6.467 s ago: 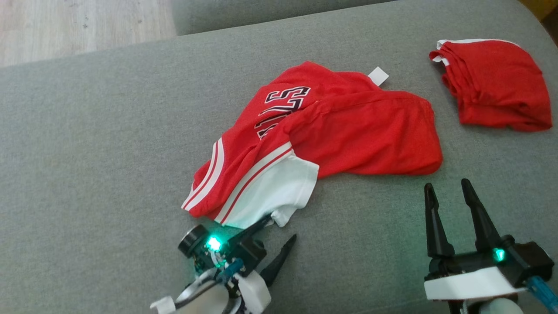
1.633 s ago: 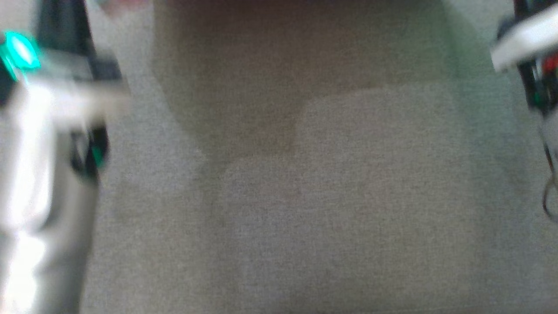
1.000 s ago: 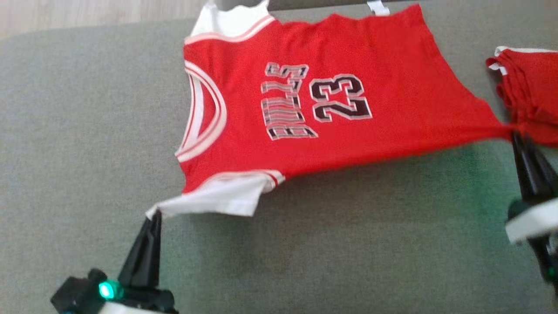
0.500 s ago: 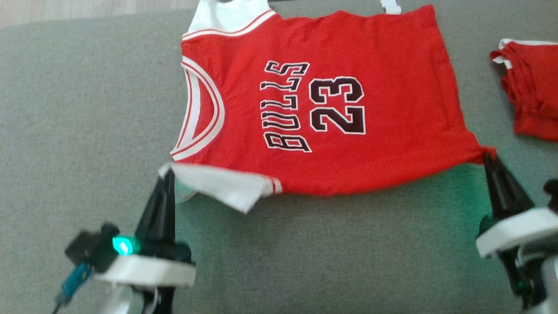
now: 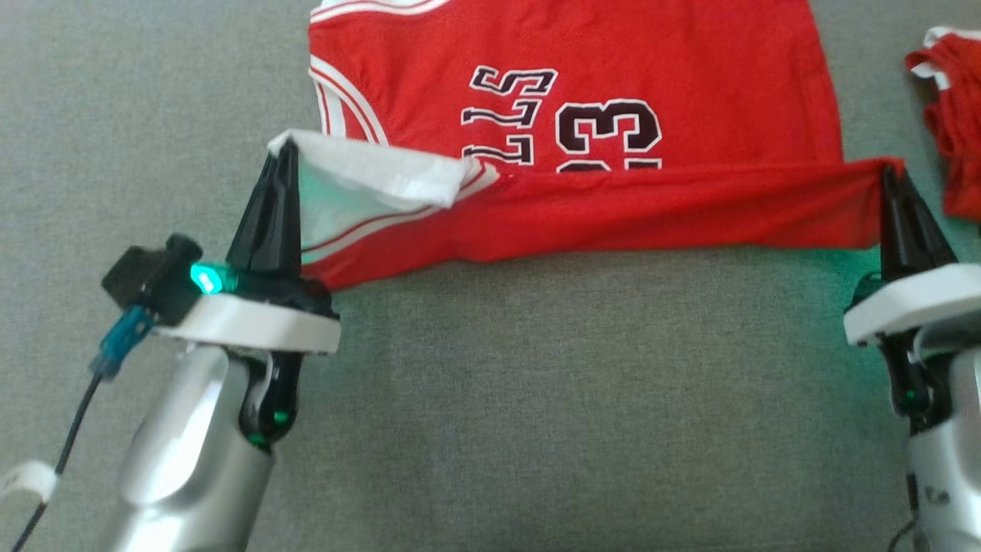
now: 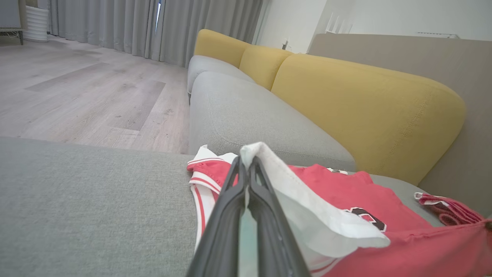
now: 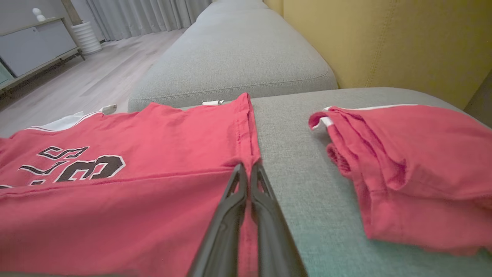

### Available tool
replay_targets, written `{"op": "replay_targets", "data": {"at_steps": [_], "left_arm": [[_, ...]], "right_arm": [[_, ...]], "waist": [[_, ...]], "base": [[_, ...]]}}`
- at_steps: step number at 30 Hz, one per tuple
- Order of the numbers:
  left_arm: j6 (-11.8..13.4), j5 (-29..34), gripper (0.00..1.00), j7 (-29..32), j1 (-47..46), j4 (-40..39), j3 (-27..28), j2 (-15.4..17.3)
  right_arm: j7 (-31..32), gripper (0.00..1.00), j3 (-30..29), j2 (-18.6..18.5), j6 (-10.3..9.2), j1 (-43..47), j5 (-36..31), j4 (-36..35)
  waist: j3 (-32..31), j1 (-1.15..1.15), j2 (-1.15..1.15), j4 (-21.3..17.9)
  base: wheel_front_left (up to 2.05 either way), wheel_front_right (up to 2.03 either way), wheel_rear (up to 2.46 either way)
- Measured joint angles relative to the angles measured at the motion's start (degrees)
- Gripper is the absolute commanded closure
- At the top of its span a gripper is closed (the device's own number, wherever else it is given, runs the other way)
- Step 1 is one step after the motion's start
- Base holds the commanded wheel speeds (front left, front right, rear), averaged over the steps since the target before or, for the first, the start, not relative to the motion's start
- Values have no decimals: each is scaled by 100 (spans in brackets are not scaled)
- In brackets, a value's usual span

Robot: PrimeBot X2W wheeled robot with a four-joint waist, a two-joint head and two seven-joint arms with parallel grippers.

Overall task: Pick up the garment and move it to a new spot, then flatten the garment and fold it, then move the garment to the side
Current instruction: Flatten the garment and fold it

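Both grippers are clamped shut on the jersey (image 5: pixel 582 77): the left gripper (image 5: pixel 283 161) pinches its white sleeve corner and the right gripper (image 5: pixel 890 180) its red hem corner, so the near edge is raised while the rest lies flat on the grey sofa seat (image 5: pixel 536 383). For a clean fold, I would carry both corners forward level and together, edge taut, clear of the other red garment (image 5: pixel 954 153) beside it.

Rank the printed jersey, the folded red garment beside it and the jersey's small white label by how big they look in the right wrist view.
1. jersey: largest, though its near edge lies close to the camera.
2. folded red garment.
3. white label: by far the smallest.
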Motion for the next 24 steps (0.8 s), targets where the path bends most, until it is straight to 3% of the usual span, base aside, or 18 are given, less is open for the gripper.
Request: {"op": "replay_targets", "data": {"at_steps": [11,18,19,20,21,22,24], "left_arm": [[-59,619,100,-247,-859,712,-154,5],[38,1198,100,-283,-825,314,432,-274],[34,1221,100,-285,-806,342,475,-326],[14,1221,93,-285,-780,408,489,-366],[-14,1222,34,-283,-751,481,489,-398],[-18,1229,0,-285,-723,544,492,-426],[-23,1301,0,-283,-672,634,534,-469]], "right_arm": [[-758,100,245,42,0,-840,-348,965],[-1114,100,421,76,0,-1148,-348,1449],[-1156,80,422,75,0,-1175,-348,1524],[-1163,30,421,75,0,-1210,-347,1605],[-1211,0,414,77,0,-1227,-347,1653],[-1271,0,414,80,0,-1234,-347,1689],[-1345,0,412,81,0,-1235,-350,1763]], "waist": [[395,0,0,-56],[441,-1,0,-53],[430,-1,0,-48],[414,-1,0,-44],[396,-1,0,-39],[378,-1,0,-38],[329,-1,0,-36]], "base": [[0,0,0],[0,0,0],[0,0,0],[0,0,0],[0,0,0],[0,0,0],[0,0,0]]}}
